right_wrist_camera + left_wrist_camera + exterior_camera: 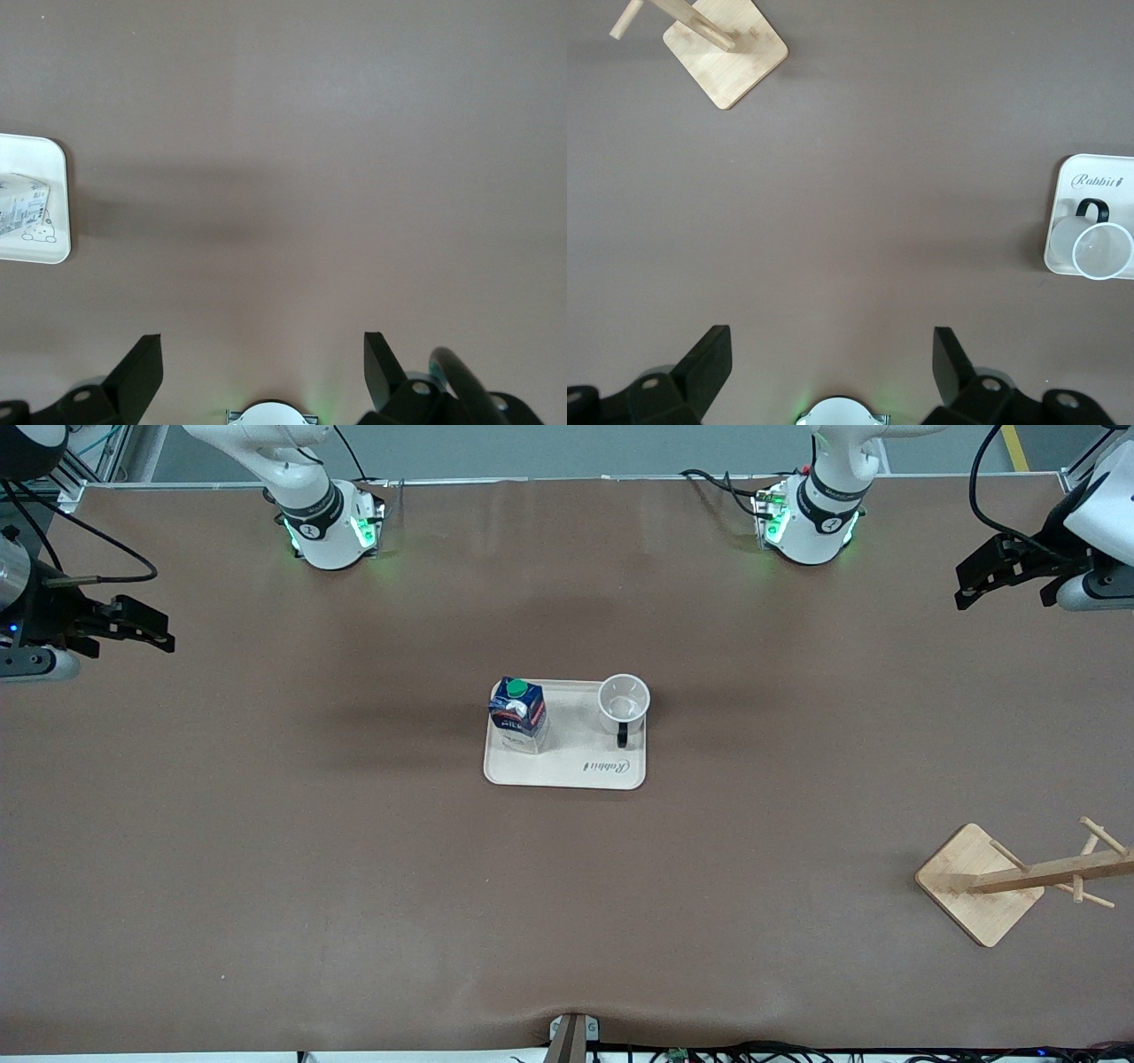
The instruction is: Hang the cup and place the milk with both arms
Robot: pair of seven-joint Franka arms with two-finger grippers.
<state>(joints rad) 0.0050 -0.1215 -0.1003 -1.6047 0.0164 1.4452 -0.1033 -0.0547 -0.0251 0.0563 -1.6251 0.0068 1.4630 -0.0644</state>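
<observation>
Tray at middle of table. On tray: milk at right arm's end, cup at left arm's end, both upright, apart, along tray edge farther from front camera. Cup handle toward front camera. Rack on table near left arm's end, nearer front camera than tray, well apart. Left gripper over left arm's end, right gripper over right arm's end, both waiting.

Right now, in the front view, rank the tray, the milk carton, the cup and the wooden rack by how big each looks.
1. Wooden rack, partly cut off at the view's edge; nearer the camera, so its lead over the tray is unsure.
2. Tray.
3. Milk carton.
4. Cup, only slightly smaller than the carton.
</observation>
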